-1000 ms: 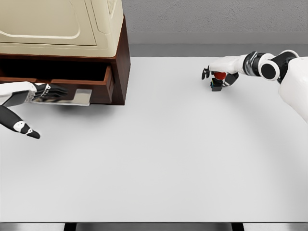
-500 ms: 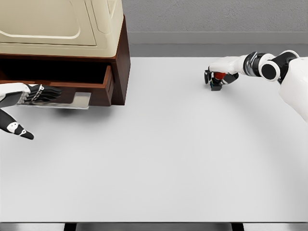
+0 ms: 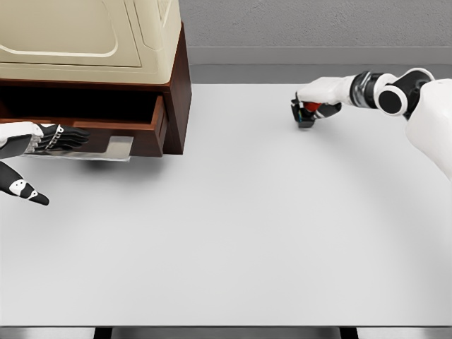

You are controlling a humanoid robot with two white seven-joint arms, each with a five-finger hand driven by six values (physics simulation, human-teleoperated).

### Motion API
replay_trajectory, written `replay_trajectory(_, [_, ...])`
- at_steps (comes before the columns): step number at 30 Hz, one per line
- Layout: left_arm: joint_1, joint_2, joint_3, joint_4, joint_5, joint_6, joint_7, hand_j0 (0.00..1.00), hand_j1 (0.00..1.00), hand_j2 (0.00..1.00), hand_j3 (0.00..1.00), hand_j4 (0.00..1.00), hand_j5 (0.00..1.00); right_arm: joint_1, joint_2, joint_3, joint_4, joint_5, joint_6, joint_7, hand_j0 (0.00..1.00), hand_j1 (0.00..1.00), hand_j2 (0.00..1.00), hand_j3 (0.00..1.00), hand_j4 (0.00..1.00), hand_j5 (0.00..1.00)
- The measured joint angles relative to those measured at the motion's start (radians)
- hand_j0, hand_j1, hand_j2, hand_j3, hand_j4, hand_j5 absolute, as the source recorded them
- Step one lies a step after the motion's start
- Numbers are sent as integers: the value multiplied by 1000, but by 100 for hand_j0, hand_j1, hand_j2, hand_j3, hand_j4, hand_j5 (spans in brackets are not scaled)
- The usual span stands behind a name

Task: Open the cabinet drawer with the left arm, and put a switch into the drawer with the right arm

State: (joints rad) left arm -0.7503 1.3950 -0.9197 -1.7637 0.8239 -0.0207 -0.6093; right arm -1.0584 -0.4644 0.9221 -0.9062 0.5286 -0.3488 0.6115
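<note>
The brown cabinet (image 3: 178,85) stands at the table's back left with its drawer (image 3: 120,129) pulled partly out. My left hand (image 3: 60,138) holds the drawer's metal handle (image 3: 106,148) from the left. At the back right, my right hand (image 3: 309,107) is closed around the small switch (image 3: 306,114), a black block with a red button, which now hangs just above the table. Most of the switch is hidden by the fingers.
A cream appliance (image 3: 85,35) sits on top of the cabinet. The white table (image 3: 240,226) stretches wide between the cabinet and the right arm. A grey wall runs behind.
My right hand closed on the switch and carried it slightly left and up. The left hand drew the drawer handle a little further out, then held still.
</note>
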Motion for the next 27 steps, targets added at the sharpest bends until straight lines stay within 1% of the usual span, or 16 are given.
replay_trajectory(4, [2, -4, -1, 0, -1, 0, 0, 100, 100, 100, 100, 100, 100, -3, -4, 0, -35, -4, -23, 0, 45, 45, 45, 45, 45, 45])
replay_trajectory(10, [2, -7, -1, 0, -3, 0, -1, 100, 100, 100, 100, 100, 100, -2, -18, 1, -128, -8, -43, 0, 45, 45, 45, 45, 45, 45])
replay_trajectory(15, [3, -7, 0, 1, -2, 0, 0, 100, 100, 100, 100, 100, 100, -3, -28, 1, -167, -22, -82, 0, 45, 45, 45, 45, 45, 45])
replay_trajectory(22, [9, -6, 4, 1, 5, -1, 3, 100, 100, 100, 100, 100, 100, 0, -66, 2, -268, -39, -94, 0, 45, 45, 45, 45, 45, 45])
replay_trajectory(27, [12, -8, 7, 1, 4, -2, 4, 100, 100, 100, 100, 100, 100, 0, -100, 5, -355, -57, -96, 0, 44, 44, 44, 44, 44, 44])
